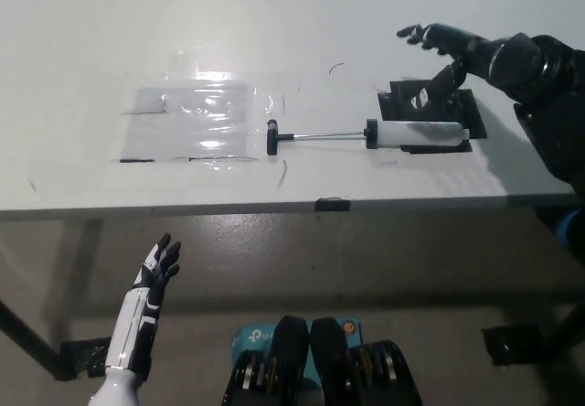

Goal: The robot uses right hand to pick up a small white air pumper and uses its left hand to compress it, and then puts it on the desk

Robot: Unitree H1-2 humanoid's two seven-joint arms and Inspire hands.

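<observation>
The small white air pumper lies on the white desk, its rod drawn out to the left and ending in a black T-handle. Its white barrel rests on a black patch. My black right hand hovers open above and just behind the barrel, fingers spread, holding nothing. My white left hand rests open below the desk's front edge at the lower left, far from the pumper.
A clear plastic sheet is taped flat on the desk left of the handle. A small black tab sits on the desk's front edge. Grey floor shows below the desk.
</observation>
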